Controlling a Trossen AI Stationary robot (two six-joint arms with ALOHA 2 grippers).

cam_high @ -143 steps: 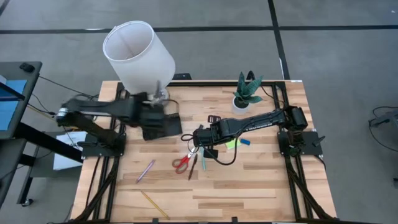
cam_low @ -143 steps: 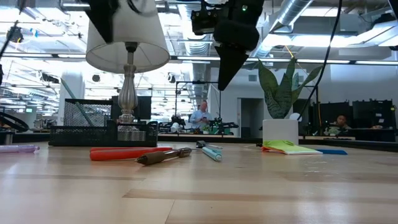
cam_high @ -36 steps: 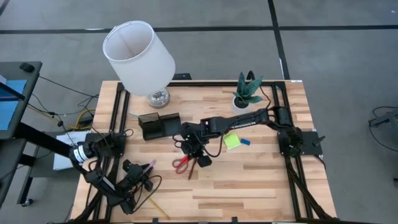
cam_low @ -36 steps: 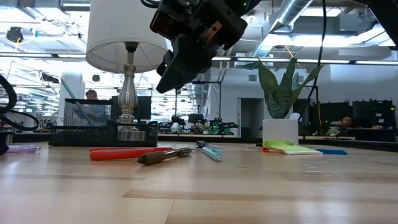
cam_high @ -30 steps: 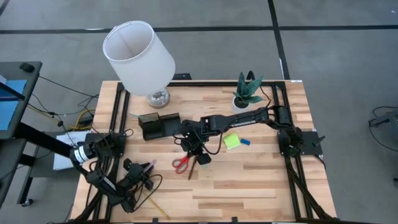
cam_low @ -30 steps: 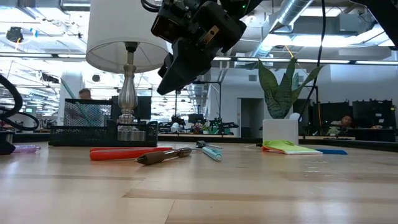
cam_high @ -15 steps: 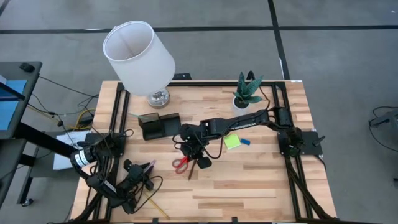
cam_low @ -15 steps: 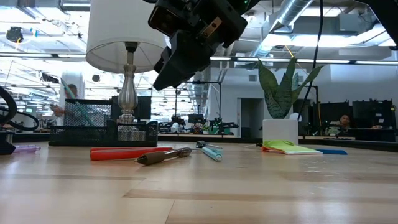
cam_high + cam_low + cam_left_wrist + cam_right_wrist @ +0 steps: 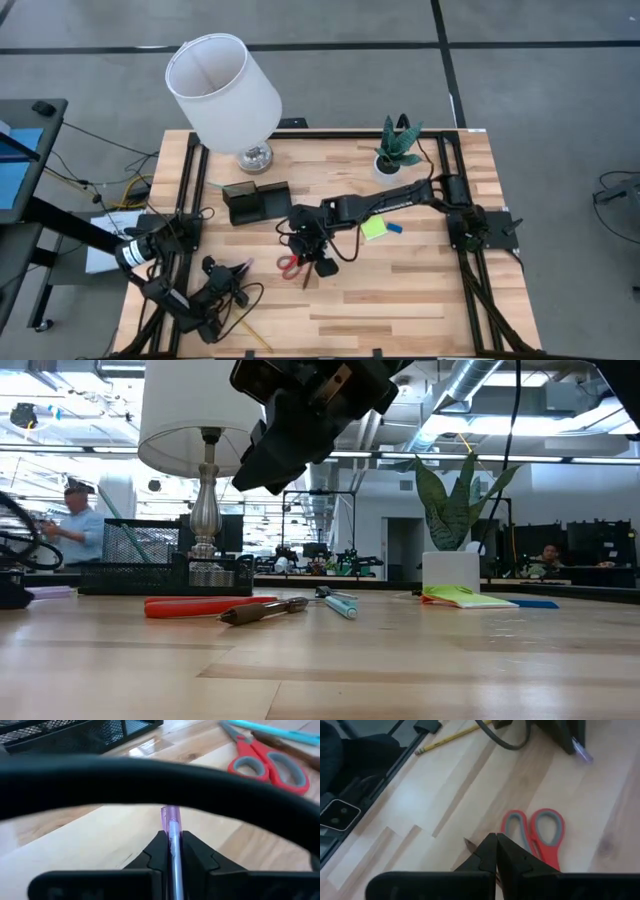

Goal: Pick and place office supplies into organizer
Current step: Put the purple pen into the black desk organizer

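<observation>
The organizer (image 9: 254, 203) sits by the lamp (image 9: 222, 85). The right gripper (image 9: 495, 851), fingers pressed together and empty, hovers over the scissors (image 9: 292, 263) mid-table. The left gripper (image 9: 171, 849) pinches the pink pen (image 9: 172, 832) near the table's left front.

No text, label, brand or number can be read anywhere here.

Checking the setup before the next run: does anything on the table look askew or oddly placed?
The yellow pencil lies diagonally alone near the table's front-left edge, far from the organizer. Red scissors lie loose mid-table. Nothing looks spilled or damaged.
</observation>
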